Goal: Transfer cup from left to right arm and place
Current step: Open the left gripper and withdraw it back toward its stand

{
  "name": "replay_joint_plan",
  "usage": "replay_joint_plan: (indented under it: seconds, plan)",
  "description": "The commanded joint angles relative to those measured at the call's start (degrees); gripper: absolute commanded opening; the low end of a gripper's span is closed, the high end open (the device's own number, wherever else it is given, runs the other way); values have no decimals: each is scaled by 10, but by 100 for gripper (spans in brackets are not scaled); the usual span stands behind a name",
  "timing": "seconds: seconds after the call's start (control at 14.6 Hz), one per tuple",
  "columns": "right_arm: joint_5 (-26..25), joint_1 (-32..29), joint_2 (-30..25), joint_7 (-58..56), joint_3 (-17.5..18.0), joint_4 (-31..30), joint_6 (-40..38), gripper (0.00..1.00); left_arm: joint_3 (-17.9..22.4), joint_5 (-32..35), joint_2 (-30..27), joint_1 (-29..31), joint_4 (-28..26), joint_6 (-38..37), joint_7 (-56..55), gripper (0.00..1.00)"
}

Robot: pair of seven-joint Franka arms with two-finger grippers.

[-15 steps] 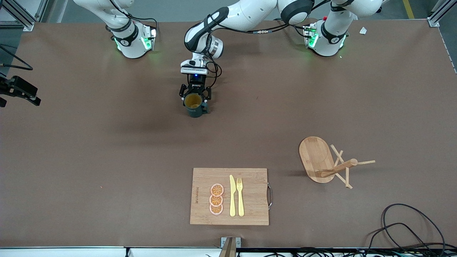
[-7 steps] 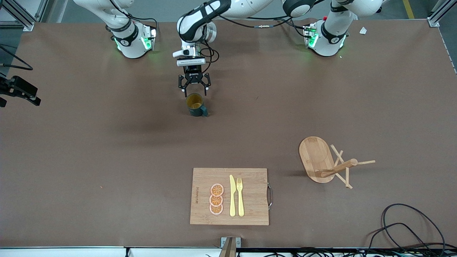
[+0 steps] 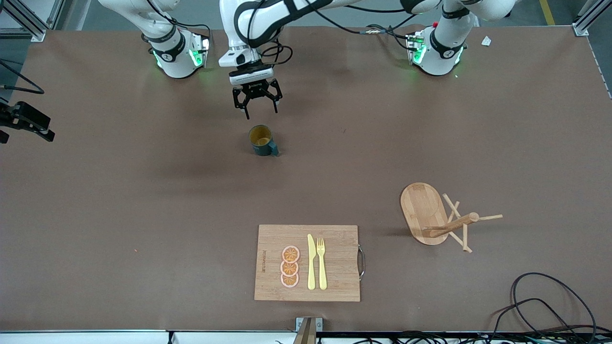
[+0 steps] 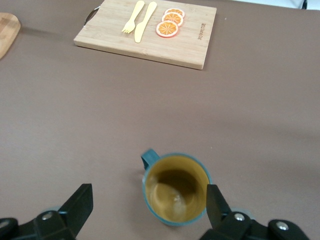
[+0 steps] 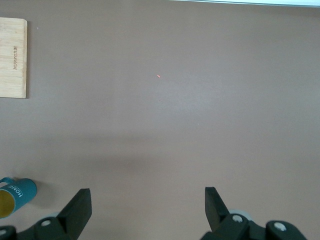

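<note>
Over bare tabletop (image 5: 200, 100), waiting: right gripper (image 5: 147, 202), fingers spread wide, empty. Over the table just beside the cup (image 3: 261, 140): left gripper (image 3: 255, 107), likewise spread and empty, clear of that cup standing upright on open table. Nearer the camera: cutting board (image 3: 334, 248), then toppled peg stand (image 3: 423, 210), both well apart from the cup.

The right arm (image 3: 165, 43) shows in the front view only as its base and lowest links and, at the left edge, its gripper; that gripper (image 5: 145, 207) appears in its own wrist view with just the two finger (image 5: 80, 207) tips rising from the lower edge. That view cuts the cup (image 5: 12, 196) and the cutting board (image 5: 12, 57) at its side edge. The left wrist view crops the wooden stand's base (image 4: 7, 32) at its corner. The board's burned lettering (image 3: 263, 262) is too small to read. Cables (image 3: 550, 306) run off the lower edge.
</note>
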Motion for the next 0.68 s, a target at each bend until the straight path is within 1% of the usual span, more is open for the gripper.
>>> replay_joint_plan:
  seconds: [0.0, 0.14, 0.27, 0.34, 0.48, 0.62]
  plan:
    - [8, -2, -8, 3, 1, -6, -2, 100, -18, -80, -63, 54, -17, 3, 93, 100]
    - [8, -3, -8, 3, 1, -7, -2, 100, -18, -154, -108, 93, -17, 3, 183, 100]
    - [8, -3, -8, 3, 1, -6, -2, 100, -18, -224, -150, 147, -18, 0, 277, 100]
    - [8, -3, -8, 3, 1, -6, -3, 100, -18, -253, -164, 168, -17, -2, 321, 100]
    - [8, -1, -8, 5, 1, -6, -15, 100, -18, -294, -189, 209, -18, -6, 386, 100]
    - [8, 1, -8, 6, 3, -6, -16, 100, -18, -330, -202, 253, -17, -13, 452, 100]
